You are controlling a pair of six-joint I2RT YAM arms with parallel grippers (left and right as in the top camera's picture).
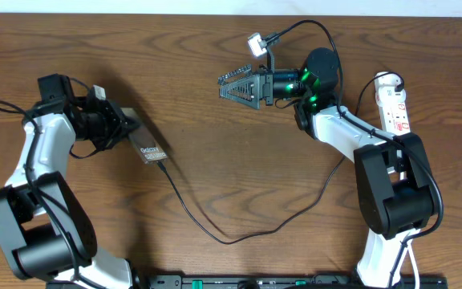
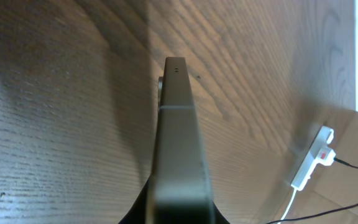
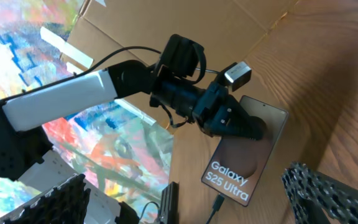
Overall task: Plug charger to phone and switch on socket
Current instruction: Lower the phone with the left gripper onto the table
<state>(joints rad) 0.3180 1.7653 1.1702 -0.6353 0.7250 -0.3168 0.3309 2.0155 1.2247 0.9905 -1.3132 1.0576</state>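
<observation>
Phone (image 1: 146, 146) is sitting in the left half of the desk (image 1: 239, 168), toward the far edge. It is being held at its far-left end and is running diagonally toward the desk middle. In the left wrist view it is showing edge-on (image 2: 179, 149), but it is being held tilted up, and contact with the desk cannot be told. The right wrist view is showing its front with the white lettering (image 3: 244, 158). Left gripper (image 1: 123, 125) is gripping the phone's upper end, jaws clamped on it (image 3: 240, 127). Charger (image 1: 231, 238) is sitting with its plug tip (image 3: 217, 203) in the phone's lower end. Its cable is sagging toward the near edge, then curving up toward the right side. Its far end is getting lost among the right arm's cables. Socket (image 1: 395, 103) is lying by the far-right corner, lengthwise along the right edge, well apart from the phone. It is also showing small in the left wrist view (image 2: 313, 157), with a thin black cable at it. Its switch state is too small to tell. Right gripper (image 1: 229, 87) is hovering over the far middle of the desk, pointing left toward the phone. Its jaws are standing wide apart and holding nothing, with both fingers (image 3: 328, 190) showing at the frame's bottom.
</observation>
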